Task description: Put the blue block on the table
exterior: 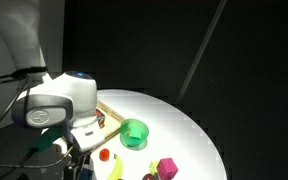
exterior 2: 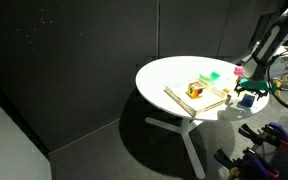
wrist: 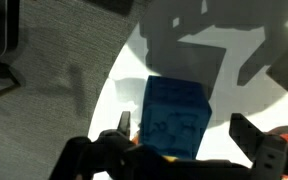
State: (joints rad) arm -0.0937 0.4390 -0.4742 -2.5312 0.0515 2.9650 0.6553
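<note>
In the wrist view the blue block (wrist: 176, 118) stands on the white table (wrist: 244, 60) near its rim, between my gripper's (wrist: 185, 132) two fingers. The fingers are spread, with a gap on each side of the block; the gap on the right is wider. In an exterior view the gripper (exterior 2: 247, 93) hangs low over the table's near edge (exterior 2: 174, 72) with a bit of blue (exterior 2: 246, 99) under it. In an exterior view the gripper and the block can be seen.
A green bowl (exterior: 134, 132) (exterior 2: 212, 75), a magenta block (exterior: 167, 167) (exterior 2: 239, 72), a yellow banana (exterior: 115, 168) and a small red item (exterior: 104, 155) lie on the table. A wooden tray (exterior 2: 196, 100) holds an orange cube (exterior 2: 196, 90). The dark floor lies beyond the table's rim.
</note>
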